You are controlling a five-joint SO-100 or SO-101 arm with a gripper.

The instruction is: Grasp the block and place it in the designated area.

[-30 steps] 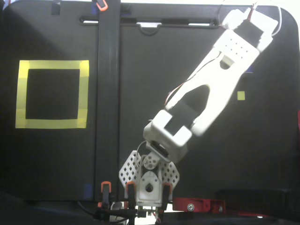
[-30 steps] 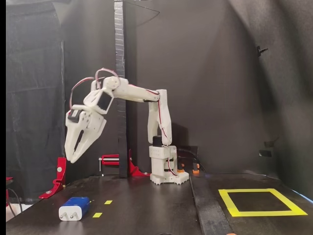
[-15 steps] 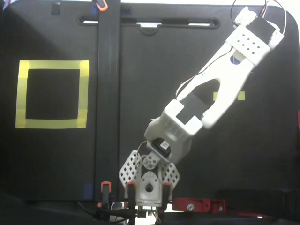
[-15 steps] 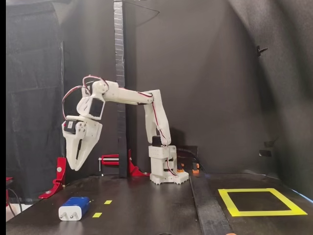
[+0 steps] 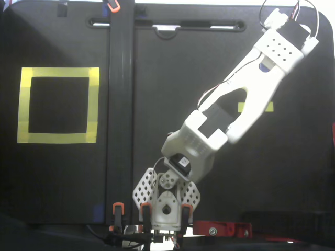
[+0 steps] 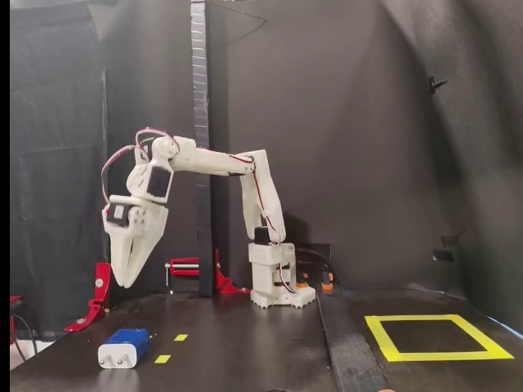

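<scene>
The blue block (image 6: 124,347) looks small, hard and light (maybe slippery); grab its long flat sides. The gripper (image 6: 125,282) hangs above it, nearly closed, holding nothing.

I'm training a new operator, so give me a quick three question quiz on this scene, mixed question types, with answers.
1. True or false: the block lies inside the yellow square.
2. In the side fixed view, the gripper is: A) touching the block, B) hanging above the block, C) over the square.
3. Fill in: the block is blue with a ____ end.

Key: 1 false. 2 B. 3 white.
</scene>
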